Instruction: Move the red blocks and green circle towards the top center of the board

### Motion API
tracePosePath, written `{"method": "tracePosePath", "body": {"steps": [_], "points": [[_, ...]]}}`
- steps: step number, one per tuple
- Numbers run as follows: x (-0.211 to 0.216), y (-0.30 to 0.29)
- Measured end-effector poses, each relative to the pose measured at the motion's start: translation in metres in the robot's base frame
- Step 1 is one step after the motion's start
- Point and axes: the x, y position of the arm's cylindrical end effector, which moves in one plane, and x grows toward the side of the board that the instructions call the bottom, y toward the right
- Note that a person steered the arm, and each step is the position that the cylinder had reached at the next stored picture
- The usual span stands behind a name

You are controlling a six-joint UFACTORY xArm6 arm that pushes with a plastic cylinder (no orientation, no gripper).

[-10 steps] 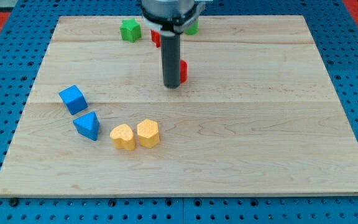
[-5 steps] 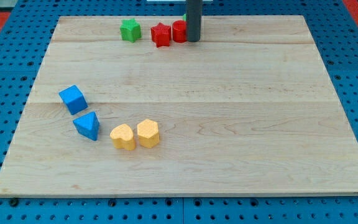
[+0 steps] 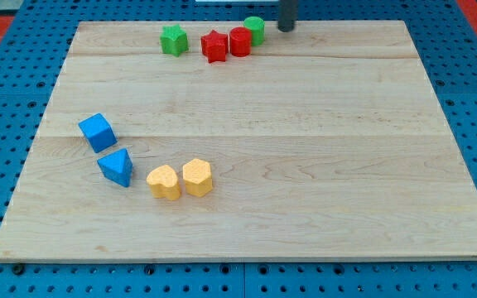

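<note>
A red star block and a red cylinder block stand side by side near the board's top centre. The green circle block touches the red cylinder on its upper right. My tip is at the view's top edge, a short way to the right of the green circle and apart from it. A green star block sits left of the red star.
A blue cube and a blue triangular block lie at the left. Two yellow blocks, a heart shape and a hexagon, sit below centre. The wooden board lies on a blue pegboard.
The rod pushed the red cylinder up from mid-board to beside the red star, then moved up and right, away from the blocks. The green circle now shows.
</note>
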Motion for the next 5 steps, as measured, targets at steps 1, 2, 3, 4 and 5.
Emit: {"method": "tracePosePath", "body": {"steps": [1,2,3,4,5], "points": [[0.002,-0.027],[0.002,-0.059],[-0.006,-0.084],[-0.005,-0.054],[0.085,-0.023]]}}
